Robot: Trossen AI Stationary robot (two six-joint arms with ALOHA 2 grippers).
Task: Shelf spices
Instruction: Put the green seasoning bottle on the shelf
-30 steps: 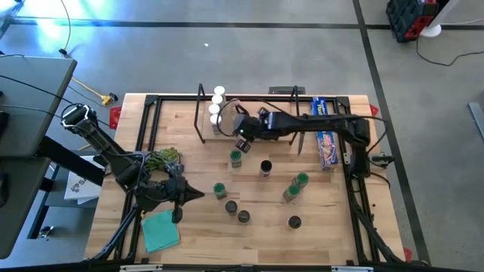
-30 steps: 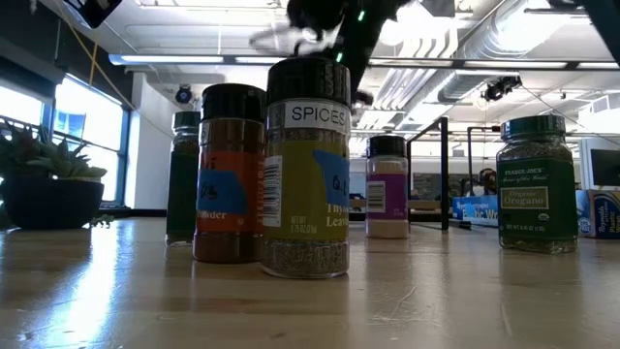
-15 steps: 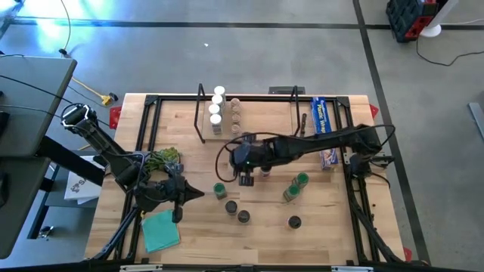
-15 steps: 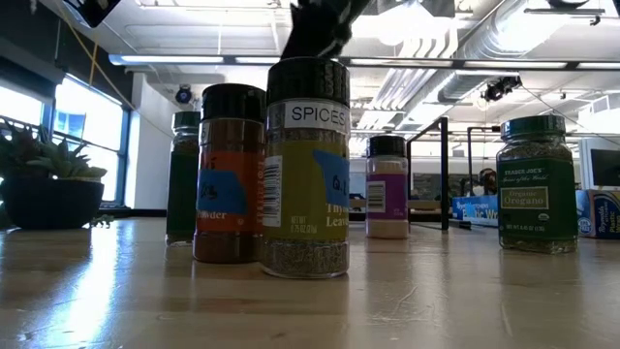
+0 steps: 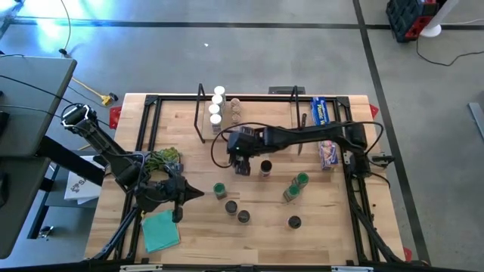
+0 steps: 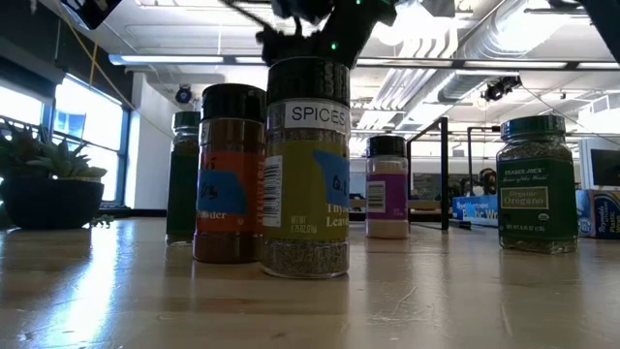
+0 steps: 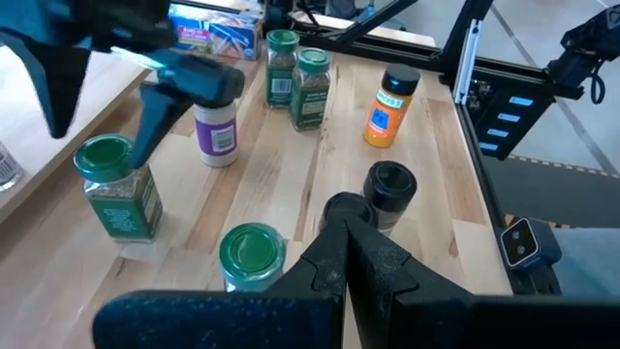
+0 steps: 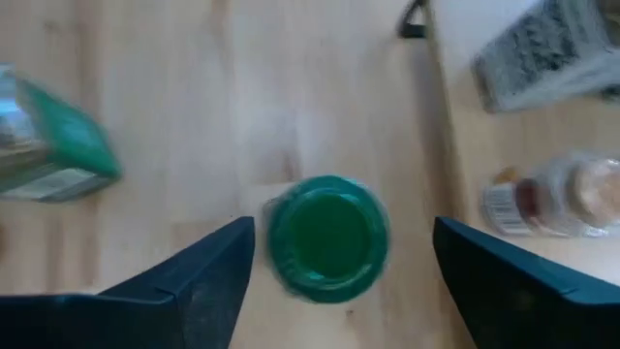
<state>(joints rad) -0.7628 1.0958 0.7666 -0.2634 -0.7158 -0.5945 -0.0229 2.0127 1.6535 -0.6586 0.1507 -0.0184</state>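
Note:
My right gripper (image 5: 240, 161) hangs open over a green-lidded spice jar (image 8: 327, 237) that stands upright on the table in front of the shelf. Its fingers (image 8: 208, 281) stand on either side of the lid, clear of it. The left wrist view shows the same jar (image 7: 116, 184) under the gripper (image 7: 107, 87). The light-wood shelf (image 5: 261, 125) at the far edge holds several white-lidded and tan-lidded jars (image 5: 216, 107). More spices stand on the table: a green lid (image 5: 219, 190), dark lids (image 5: 237, 211) and a green pair (image 5: 296, 186). My left gripper (image 5: 186, 195) waits shut at the near left.
A long blue box (image 5: 325, 132) lies at the right beside the shelf. A teal cloth (image 5: 160, 230) lies at the near left and a small plant (image 5: 159, 159) behind my left arm. A black-lidded jar (image 5: 265, 167) stands close on the right of my right gripper.
My right gripper has left the shelf and come toward the table's near edge, sinking and rolling its wrist. It went a little past the green-lidded jar and drew back over it. In the low view its fingers now stand wider apart.

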